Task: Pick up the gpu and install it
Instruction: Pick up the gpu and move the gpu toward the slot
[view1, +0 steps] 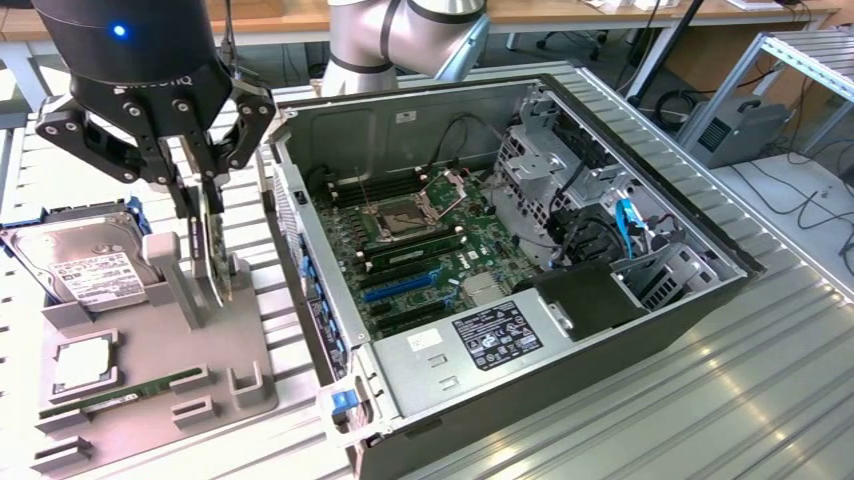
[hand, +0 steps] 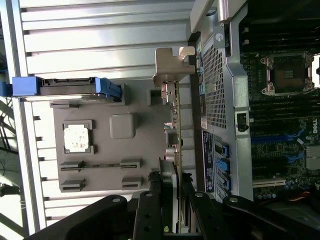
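Wrist view: our gripper (hand: 172, 179) looks clamped on the upper edge of the gpu (hand: 173, 117), which stands on edge straight below it in the grey holder (hand: 105, 150). We judge that so narrow a hold could let the card tilt and jam in its slot.

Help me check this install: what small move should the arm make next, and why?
Probably a short, straight lift. The fingers look closed on the gpu, which stands upright with its lower edge seated in the gray holder. Rising vertically should free the card from its slot without scraping, before any sideways travel toward the open case.
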